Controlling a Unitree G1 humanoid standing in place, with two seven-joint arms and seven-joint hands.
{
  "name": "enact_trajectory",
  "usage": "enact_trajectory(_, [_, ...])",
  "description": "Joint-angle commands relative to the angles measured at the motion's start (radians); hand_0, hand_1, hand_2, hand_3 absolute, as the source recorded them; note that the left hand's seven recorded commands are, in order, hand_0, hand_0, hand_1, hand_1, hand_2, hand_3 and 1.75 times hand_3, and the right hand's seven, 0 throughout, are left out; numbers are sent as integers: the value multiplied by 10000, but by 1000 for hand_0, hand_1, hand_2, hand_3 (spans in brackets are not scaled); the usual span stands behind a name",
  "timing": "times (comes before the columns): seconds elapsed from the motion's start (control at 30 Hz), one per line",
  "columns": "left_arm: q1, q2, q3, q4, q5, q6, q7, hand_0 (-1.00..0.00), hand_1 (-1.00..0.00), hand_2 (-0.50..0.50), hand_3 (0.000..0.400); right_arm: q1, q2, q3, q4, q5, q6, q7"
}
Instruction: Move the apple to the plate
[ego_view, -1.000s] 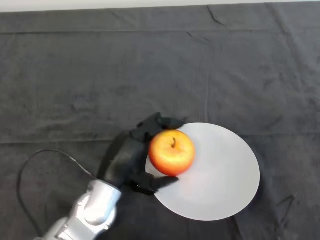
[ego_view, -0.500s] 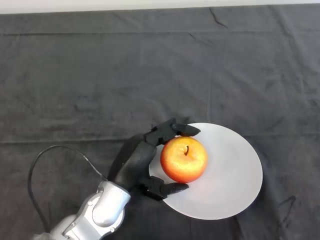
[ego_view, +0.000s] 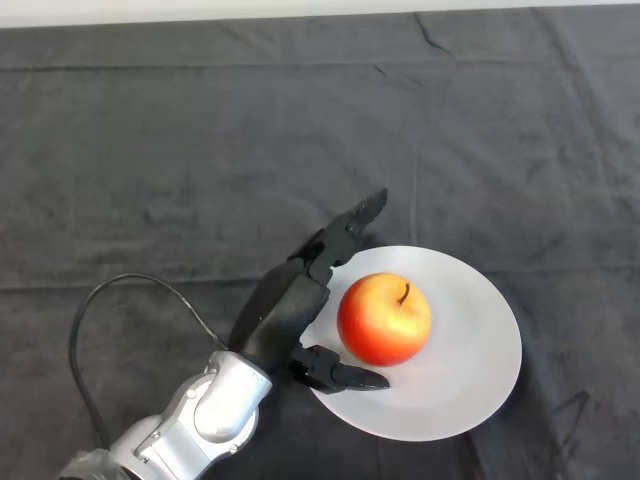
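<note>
A red and yellow apple (ego_view: 384, 318) rests on the left half of a white round plate (ego_view: 470, 350), stem up. My left hand (ego_view: 290, 310) is just left of the apple, at the plate's left rim. Its fingers (ego_view: 350, 228) are straight and point up and away from the apple. Its thumb (ego_view: 335, 373) lies low over the plate's near left edge, just below the apple. The hand is open and holds nothing.
A dark cloth (ego_view: 180, 150) covers the whole table. A pale strip of the table's far edge (ego_view: 200, 10) runs along the top of the view.
The apple has moved a little to the right on the plate. My fingers, curled round it before, have straightened and let it go.
</note>
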Motion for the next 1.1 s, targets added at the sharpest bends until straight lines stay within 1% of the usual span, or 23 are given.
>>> enact_trajectory(0.03, [35, 472, -392, 588, -6, 153, -209, 0, 0, 0, 0, -25, -210, -59, -74, 0, 46, -35])
enact_trajectory(0.2, [74, 802, -155, 436, -202, 86, -356, 0, 0, 0, 0, -25, -210, -59, -74, 0, 45, -36])
enact_trajectory(0.47, [240, 1332, 408, 341, -545, -251, -485, 0, 0, 0, 0, -25, -210, -59, -74, 0, 44, -37])
enact_trajectory(0.8, [424, 1674, 1099, 436, -813, -560, -424, 0, 0, 0, 0, -25, -210, -59, -75, 0, 43, -38])
enact_trajectory(1.0, [504, 1882, 1511, 735, -972, -915, -440, 0, 0, 0, 0, -25, -210, -59, -75, 0, 42, -39])
enact_trajectory(1.1, [494, 2007, 1762, 1022, -1154, -1144, -533, 0, 0, 0, 0, -25, -211, -59, -75, 0, 42, -39])
